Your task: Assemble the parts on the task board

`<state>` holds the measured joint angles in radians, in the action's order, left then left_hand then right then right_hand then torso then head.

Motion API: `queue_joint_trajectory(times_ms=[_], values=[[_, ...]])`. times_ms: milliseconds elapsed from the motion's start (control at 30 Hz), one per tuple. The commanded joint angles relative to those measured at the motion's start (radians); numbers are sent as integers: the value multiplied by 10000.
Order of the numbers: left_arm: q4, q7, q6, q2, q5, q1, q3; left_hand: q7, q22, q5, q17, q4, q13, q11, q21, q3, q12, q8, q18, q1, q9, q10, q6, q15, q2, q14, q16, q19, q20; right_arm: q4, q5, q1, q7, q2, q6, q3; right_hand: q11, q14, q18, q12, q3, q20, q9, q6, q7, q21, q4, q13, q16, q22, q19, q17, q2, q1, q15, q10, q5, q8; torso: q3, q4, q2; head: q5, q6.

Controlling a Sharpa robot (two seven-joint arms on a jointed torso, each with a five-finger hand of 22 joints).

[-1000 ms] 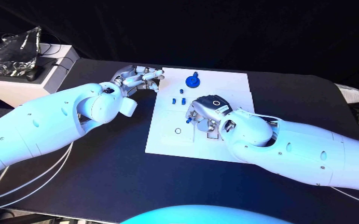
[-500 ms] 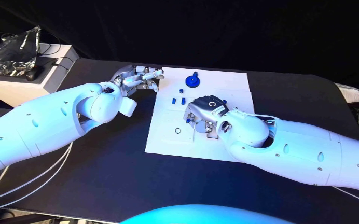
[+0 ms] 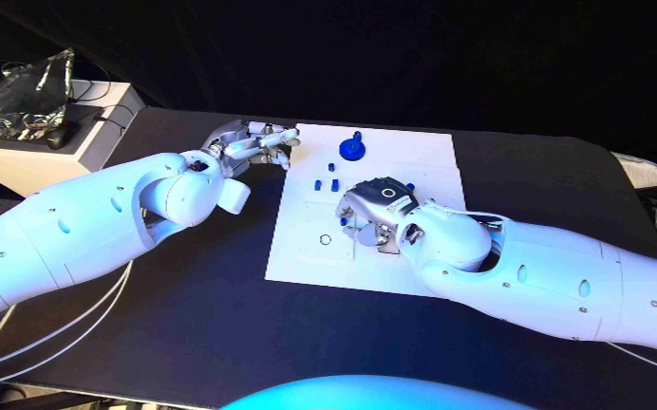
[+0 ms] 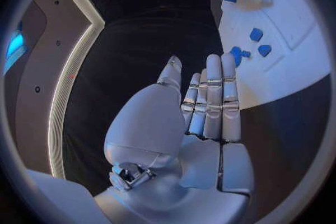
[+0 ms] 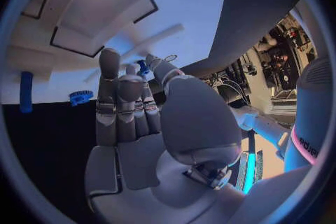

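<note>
The white task board (image 3: 411,149) lies mid-table. At its far edge sits a round blue gear part (image 3: 353,149), with three small blue parts (image 3: 328,184) just nearer. A small ring (image 3: 326,237) lies on the board's left half. My right hand (image 3: 377,211) hovers low over the board's middle; in the right wrist view a small blue part (image 5: 142,66) is pinched between its thumb and a finger. My left hand (image 3: 254,144) rests off the board's far left corner, its fingers (image 4: 212,98) straight and side by side, holding nothing.
A white box (image 3: 96,135) with a crinkled foil bag (image 3: 39,97) stands at the table's far left. Black-outlined recesses (image 5: 105,17) mark the board in front of my right hand. A blue peg (image 5: 27,91) and a toothed blue part (image 5: 80,97) lie at the board's edge.
My right hand has crept slightly left across the board toward the ring. The left arm has not moved.
</note>
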<state>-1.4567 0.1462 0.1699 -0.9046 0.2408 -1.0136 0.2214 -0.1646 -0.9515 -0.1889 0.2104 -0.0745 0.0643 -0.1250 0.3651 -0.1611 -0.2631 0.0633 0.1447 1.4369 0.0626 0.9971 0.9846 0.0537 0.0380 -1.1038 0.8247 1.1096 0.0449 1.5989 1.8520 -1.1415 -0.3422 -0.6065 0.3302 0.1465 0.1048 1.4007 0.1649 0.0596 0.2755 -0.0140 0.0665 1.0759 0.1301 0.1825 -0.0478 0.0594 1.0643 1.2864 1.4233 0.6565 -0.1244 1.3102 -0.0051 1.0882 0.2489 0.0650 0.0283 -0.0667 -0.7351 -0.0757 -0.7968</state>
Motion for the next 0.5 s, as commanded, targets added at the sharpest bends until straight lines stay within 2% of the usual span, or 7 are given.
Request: queue_joint_trajectory(times_ms=[33, 100, 167, 300, 433, 500], values=[[-10, 16, -165, 22, -6, 3, 8, 29, -8, -30, -9, 17, -10, 5, -25, 20, 27, 63, -98, -2, 16, -98, 40, -24, -41, 64, 49, 4, 94, -4, -103, 7, 146, -29, 251, 2, 22, 18, 134, 49, -366, 62, -4, -148, -37, -265, 216, -4, -147, -175, 119, -81, -10, 302, 84, -188, -82, -21, -5, -6, -1, 1, 10], [-4, 15, -168, 25, -6, 3, 8, 29, -8, -30, -9, 17, -10, 5, -25, 20, 27, 63, -98, -2, 16, -98, 40, -24, -41, 64, 49, 4, 94, 12, -165, 7, 172, -57, 379, 3, 44, 38, 142, 33, -625, 74, -12, -342, -72, -422, 398, -10, -191, -263, 213, -98, -83, 414, 90, -322, -75, -32, -5, -5, 2, 0, 6], [0, 9, -171, 27, -6, 3, 8, 40, -10, -28, -10, 7, -10, 4, -31, 22, 27, 77, -97, -10, 20, -109, 54, -22, -26, 69, 50, 7, 97, 42, -209, 7, 188, -89, 551, 3, 61, 42, 140, 43, -779, 80, -21, -647, -214, -485, 510, -8, -201, -293, 251, -99, -148, 403, 102, -425, -72, -24, -7, -5, -1, -3, 5], [14, -8, -188, 37, -6, 3, 8, 54, -11, -26, -11, 1, -11, 3, -35, 19, 35, 81, -97, -15, 17, -131, 77, -21, -23, 75, 51, 5, 97, 177, -349, 7, 229, -263, 1137, 2, 79, 49, 143, 62, -1063, 83, -17, -623, -145, -782, 985, -5, -216, -375, 428, -91, -267, 665, 109, -531, -40, -32, -11, -7, -2, 17, 30], [26, 29, -173, 48, -6, 4, 8, 71, -12, -27, -11, -4, -10, 5, -43, 24, 34, 94, -99, -12, 20, -141, 118, -21, -7, 80, 54, 2, 98, 352, -534, 6, 252, -505, 1659, -14, 69, 57, 141, 66, -1076, 78, -17, -618, -147, -878, 1077, -8, -225, -362, 479, -98, -309, 727, 101, -493, -14, -31, -9, -5, 5, 32, 55], [31, 70, -160, 49, -6, 4, 8, 74, -14, -28, -10, 0, -9, 9, -43, 29, 28, 94, -98, -1, 18, -134, 130, -23, -2, 78, 58, 5, 97, 410, -831, -6, 289, -647, 1930, -45, 29, 62, 127, 68, -1093, 60, -17, -736, -261, -926, 1087, -11, -215, -334, 509, -96, -326, 741, 76, -335, -7, -31, -8, 1, 2, 75, 104]])
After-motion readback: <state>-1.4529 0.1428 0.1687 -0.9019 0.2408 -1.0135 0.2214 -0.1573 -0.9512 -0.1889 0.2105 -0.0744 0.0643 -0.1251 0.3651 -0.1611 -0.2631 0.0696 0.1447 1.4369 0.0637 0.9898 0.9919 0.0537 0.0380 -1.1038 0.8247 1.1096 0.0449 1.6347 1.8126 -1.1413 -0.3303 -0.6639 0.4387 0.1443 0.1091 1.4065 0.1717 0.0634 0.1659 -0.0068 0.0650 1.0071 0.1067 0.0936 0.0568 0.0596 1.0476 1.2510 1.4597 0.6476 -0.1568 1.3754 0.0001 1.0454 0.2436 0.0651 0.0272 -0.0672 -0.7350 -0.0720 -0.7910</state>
